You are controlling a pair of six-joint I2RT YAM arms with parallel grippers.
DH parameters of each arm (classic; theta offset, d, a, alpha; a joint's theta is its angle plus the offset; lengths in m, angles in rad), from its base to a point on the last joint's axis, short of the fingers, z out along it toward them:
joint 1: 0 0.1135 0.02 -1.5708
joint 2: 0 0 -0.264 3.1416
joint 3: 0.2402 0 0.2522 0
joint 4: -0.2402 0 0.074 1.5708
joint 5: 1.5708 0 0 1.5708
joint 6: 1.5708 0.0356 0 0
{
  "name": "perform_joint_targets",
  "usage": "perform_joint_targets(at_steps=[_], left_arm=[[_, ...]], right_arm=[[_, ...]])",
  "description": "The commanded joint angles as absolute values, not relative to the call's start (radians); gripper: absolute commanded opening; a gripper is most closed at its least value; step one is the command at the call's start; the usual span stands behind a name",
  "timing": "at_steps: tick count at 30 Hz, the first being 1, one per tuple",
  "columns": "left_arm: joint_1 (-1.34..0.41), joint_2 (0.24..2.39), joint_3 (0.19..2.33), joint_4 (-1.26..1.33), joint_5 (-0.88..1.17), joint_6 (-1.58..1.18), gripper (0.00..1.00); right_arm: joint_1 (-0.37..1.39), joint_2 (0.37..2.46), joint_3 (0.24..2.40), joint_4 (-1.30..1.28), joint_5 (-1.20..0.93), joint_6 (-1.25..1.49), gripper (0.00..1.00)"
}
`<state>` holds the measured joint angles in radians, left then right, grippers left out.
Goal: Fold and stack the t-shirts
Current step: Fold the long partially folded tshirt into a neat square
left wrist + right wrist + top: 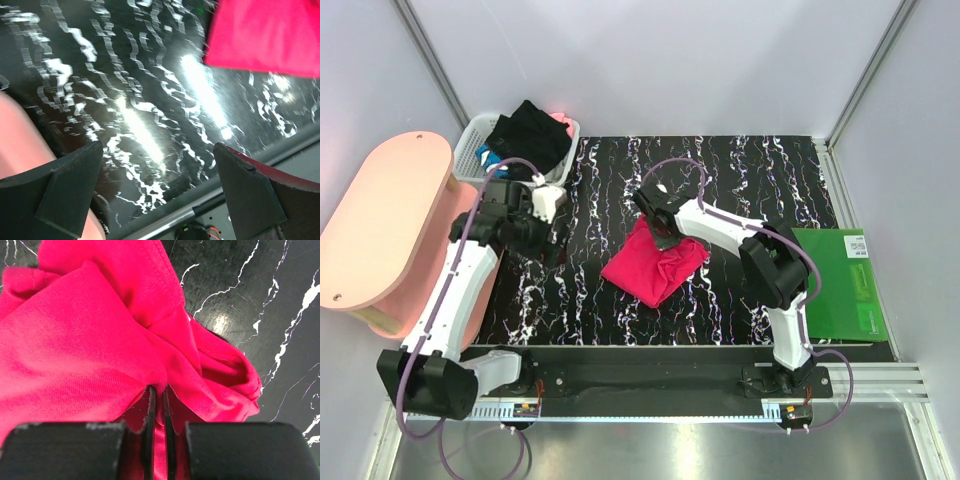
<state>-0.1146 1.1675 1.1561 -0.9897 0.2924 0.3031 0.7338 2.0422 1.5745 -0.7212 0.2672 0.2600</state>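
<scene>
While the red shirt (655, 262) lies near the middle of the table (740, 170), we begin far to its left, where a pink stool (385, 225) stands beside the table. Behind and to the left of the red shirt sits a white slotted basket (470, 150). A black shirt (532, 135) is heaped in it, crumpled. We also make out a scrap of blue cloth (488, 157) at the basket's near side and a bit of pink at its back, but we cannot tell what these are.

Between the basket and the red shirt, the left gripper (157, 155) hangs over bare table. Its jaws are spread wide with nothing between them, and one corner of the red shirt shows well beyond the fingers.

The red shirt itself is bright pinkish-red, roughly folded into a skewed diamond. Its left part is flat and smooth, while its right part is bunched into wrinkles. Up close we see a stitched hem and soft ridges of cloth.

At the shirt's far edge, the right gripper (157, 390) has its jaws nearly together, pinching a fold of the red cloth.

Well to the right of the shirt, a green mat (840, 285) lies flat.
</scene>
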Motion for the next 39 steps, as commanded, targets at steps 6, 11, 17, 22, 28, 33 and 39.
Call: perform_joint_targets(at_steps=[6, 11, 17, 22, 28, 33, 39], left_arm=[[-0.343, 1.203, 1.086, -0.927, 0.296, 0.261, 0.99], [-0.351, 1.313, 1.167, -0.922, 0.324, 0.265, 0.99], [-0.388, 1.474, 1.256, -0.92, 0.314, 0.262, 0.99], [-0.462, 1.607, 1.333, -0.916, 0.304, 0.258, 0.99], [-0.489, 1.748, 1.427, -0.919, 0.322, 0.261, 0.99], [-0.491, 1.805, 1.491, -0.917, 0.363, 0.238, 0.99], [-0.479, 1.839, 1.535, -0.917, 0.434, 0.201, 0.99]], right_arm=[[0.732, 1.925, 1.64, -0.699, 0.265, 0.216, 0.02], [0.733, 1.85, 1.592, -0.706, 0.261, 0.226, 0.02], [0.707, 1.861, 1.549, -0.7, 0.304, 0.207, 0.03], [0.66, 1.939, 1.54, -0.687, 0.379, 0.213, 0.15], [0.603, 1.98, 1.531, -0.736, 0.61, 0.317, 0.92], [0.554, 1.889, 1.514, -0.749, 0.554, 0.39, 1.0], [0.542, 1.718, 1.471, -0.71, 0.22, 0.482, 1.0]])
